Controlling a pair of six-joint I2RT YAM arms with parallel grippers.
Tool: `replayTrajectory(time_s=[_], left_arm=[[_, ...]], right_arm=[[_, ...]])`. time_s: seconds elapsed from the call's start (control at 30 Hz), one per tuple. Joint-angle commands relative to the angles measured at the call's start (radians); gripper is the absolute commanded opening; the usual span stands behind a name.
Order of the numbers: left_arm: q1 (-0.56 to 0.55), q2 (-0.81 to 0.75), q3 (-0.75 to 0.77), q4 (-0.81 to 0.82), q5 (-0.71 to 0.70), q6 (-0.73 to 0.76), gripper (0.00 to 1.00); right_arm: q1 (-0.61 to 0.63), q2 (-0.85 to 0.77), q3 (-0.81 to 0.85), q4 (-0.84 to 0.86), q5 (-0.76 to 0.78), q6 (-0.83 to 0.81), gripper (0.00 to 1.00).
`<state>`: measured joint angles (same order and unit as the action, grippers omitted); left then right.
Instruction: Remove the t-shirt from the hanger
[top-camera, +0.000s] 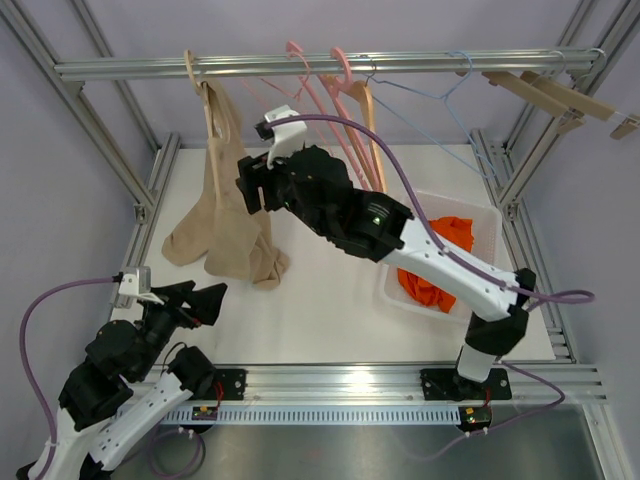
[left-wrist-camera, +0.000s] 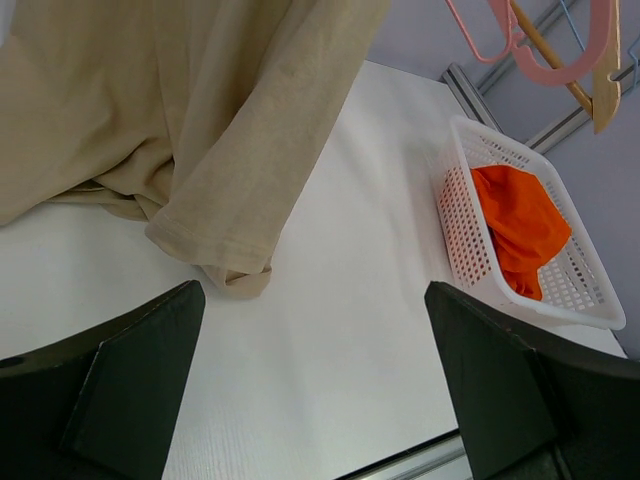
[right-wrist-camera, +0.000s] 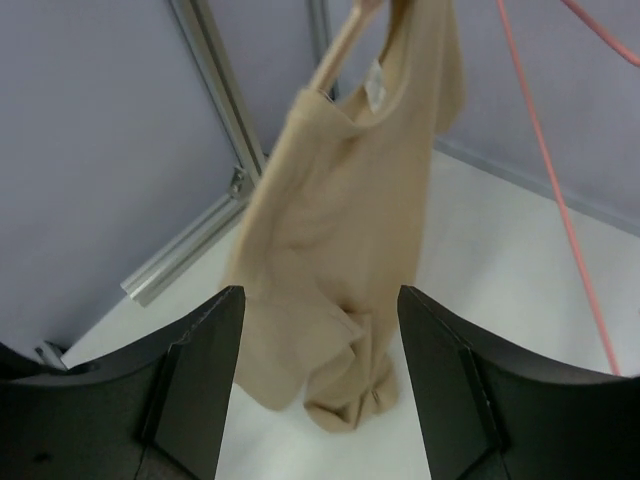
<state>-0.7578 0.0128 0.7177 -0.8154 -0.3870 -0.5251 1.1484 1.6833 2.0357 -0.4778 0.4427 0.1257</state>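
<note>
A beige t-shirt (top-camera: 225, 215) hangs from a wooden hanger (top-camera: 193, 72) on the metal rail at the back left, its lower part bunched on the table. It also shows in the right wrist view (right-wrist-camera: 340, 250) and the left wrist view (left-wrist-camera: 170, 110). My right gripper (top-camera: 250, 190) is open, raised beside the shirt's right side, close to it and empty; the shirt lies beyond its fingers (right-wrist-camera: 200, 390). My left gripper (top-camera: 195, 300) is open and empty, low near the front left, pointing toward the shirt's hem.
Pink hangers (top-camera: 335, 90), a wooden hanger and a blue wire hanger (top-camera: 440, 90) hang on the rail (top-camera: 400, 63). A white basket (top-camera: 485, 225) with an orange garment (top-camera: 440, 260) stands at the right. Metal frame posts border the table.
</note>
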Motion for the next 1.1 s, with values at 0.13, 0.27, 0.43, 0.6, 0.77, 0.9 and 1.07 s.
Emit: replayTrajectory(time_s=[0.13,0.27,0.43,0.6,0.77,0.9,1.07], left_arm=[[0.011,-0.102,0.003,0.038,-0.049,-0.03,0.99],[0.017,-0.099,0.003,0.038,-0.035,-0.027,0.99],[0.02,-0.093,0.003,0.039,-0.018,-0.023,0.99],[0.02,-0.094,0.003,0.039,-0.007,-0.023,0.99],[0.021,-0.085,0.005,0.041,-0.006,-0.021,0.99],[0.023,-0.083,0.003,0.041,0.0,-0.023,0.99],[0.023,-0.086,0.003,0.041,0.002,-0.026,0.99]], right_arm=[[0.016,0.275,0.357,0.001,-0.041,-0.043,0.77],[0.016,0.38,0.435,0.039,-0.029,-0.055,0.8],[0.016,0.463,0.506,0.037,0.053,-0.103,0.73],[0.016,0.49,0.483,0.077,0.158,-0.185,0.62],[0.014,0.51,0.485,0.074,0.177,-0.21,0.51],[0.016,0.515,0.485,0.074,0.183,-0.218,0.49],[0.016,0.524,0.485,0.067,0.18,-0.215,0.48]])
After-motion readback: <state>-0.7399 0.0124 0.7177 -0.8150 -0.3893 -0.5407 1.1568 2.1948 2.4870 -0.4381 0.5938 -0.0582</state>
